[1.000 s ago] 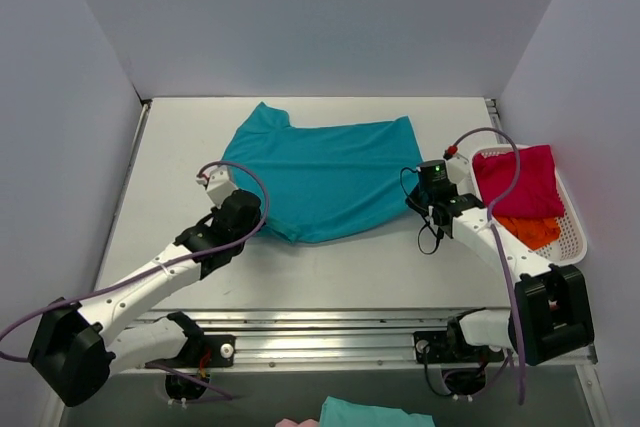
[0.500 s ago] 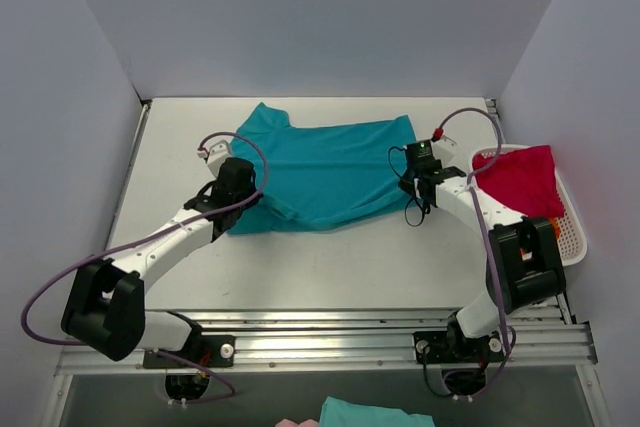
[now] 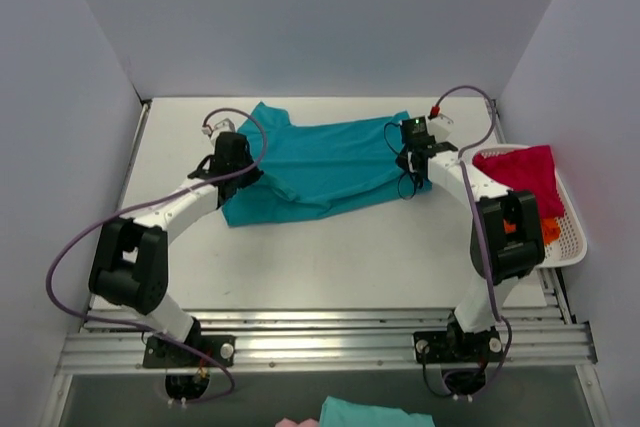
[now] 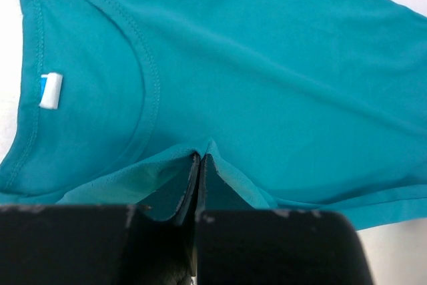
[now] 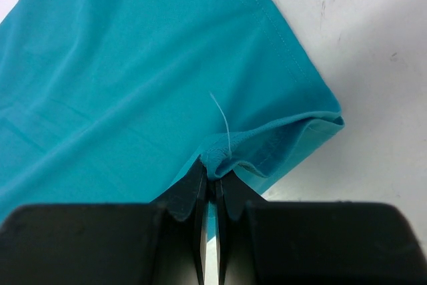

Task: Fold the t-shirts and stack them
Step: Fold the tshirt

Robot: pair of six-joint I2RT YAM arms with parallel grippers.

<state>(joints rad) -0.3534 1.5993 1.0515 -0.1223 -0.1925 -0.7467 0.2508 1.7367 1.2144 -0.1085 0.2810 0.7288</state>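
Shirts on the table (image 3: 170, 147) and in the basket (image 3: 572, 247) number three. One teal t-shirt (image 3: 320, 162) lies spread between two grippers; one crimson t-shirt (image 3: 520, 172) and one orange t-shirt (image 3: 553, 219) sit in the basket. Both arms stretch far forward, low. The left gripper (image 4: 200, 165) is clenched on a teal fold near the collar. The right gripper (image 5: 215, 175) is clenched on a fold at the opposite edge.

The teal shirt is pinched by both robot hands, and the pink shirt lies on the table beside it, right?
Not quite. Both the left gripper and right gripper pinch the teal t-shirt, but the crimson-pink t-shirt lies in the white basket, not on the table; the top external view shows it.
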